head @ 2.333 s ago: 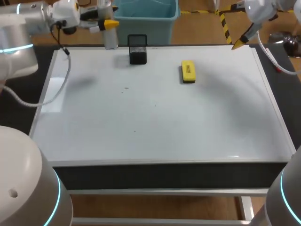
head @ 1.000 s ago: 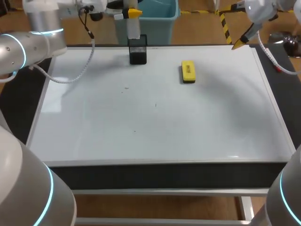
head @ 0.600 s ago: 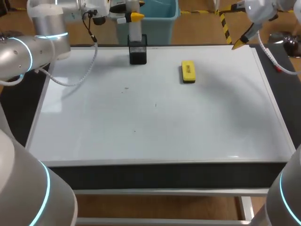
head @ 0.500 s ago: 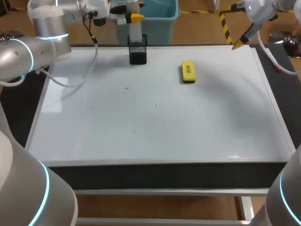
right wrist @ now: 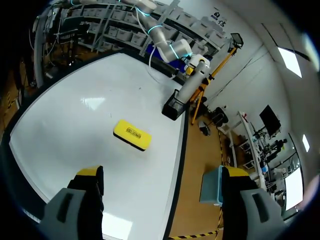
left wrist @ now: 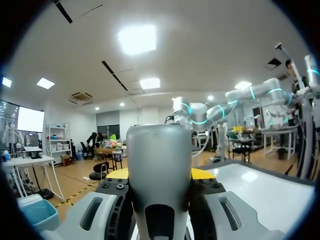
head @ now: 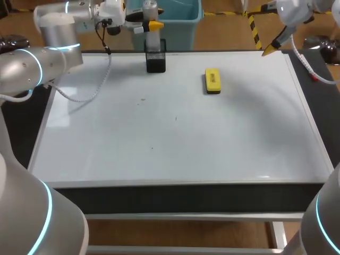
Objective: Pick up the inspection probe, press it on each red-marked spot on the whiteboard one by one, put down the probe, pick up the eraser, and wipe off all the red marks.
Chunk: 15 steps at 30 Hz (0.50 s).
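Above whiteboard (head: 175,133), probe (left wrist: 159,170) sits clamped between left fingers (left wrist: 204,174).

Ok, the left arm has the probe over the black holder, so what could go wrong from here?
The probe meets the holder right at its rim. If it is off-centre, it may catch the rim and tip the holder, which stands near the far edge of the whiteboard.

You see the whiteboard (head: 175,122) brightly and evenly lit from above. It gives a pale glare near its left edge and a small glint at the front right. The eraser (head: 212,81) and the holder (head: 155,56) throw only soft, short shadows.
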Motion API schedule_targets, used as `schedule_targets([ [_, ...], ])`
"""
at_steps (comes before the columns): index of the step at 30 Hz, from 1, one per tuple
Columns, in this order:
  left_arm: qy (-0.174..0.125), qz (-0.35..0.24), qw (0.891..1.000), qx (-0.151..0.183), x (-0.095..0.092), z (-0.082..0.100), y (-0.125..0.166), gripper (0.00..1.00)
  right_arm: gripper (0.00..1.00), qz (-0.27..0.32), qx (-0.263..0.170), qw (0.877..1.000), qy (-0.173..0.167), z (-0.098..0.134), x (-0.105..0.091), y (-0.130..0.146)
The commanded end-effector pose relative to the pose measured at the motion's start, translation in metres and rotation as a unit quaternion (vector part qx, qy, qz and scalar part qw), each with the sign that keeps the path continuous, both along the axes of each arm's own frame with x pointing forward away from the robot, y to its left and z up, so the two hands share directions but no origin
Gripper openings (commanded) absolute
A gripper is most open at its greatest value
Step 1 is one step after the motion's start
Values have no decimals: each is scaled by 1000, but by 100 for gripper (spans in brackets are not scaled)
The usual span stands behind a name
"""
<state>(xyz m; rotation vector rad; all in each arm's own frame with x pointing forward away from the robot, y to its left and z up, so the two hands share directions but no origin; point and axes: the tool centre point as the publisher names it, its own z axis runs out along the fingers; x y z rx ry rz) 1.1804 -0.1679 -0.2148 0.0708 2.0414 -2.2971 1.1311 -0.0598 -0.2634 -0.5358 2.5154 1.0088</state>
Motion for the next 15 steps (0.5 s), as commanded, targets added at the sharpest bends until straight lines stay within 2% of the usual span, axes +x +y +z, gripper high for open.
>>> schedule_targets([
  [1,5,-9,1000,-3,11,-8,-4,0,100,1,-2,1000,0,0,0,0],
  [15,32,-12,999,3,18,-43,-8,0,100,1,-2,1000,0,0,0,0],
])
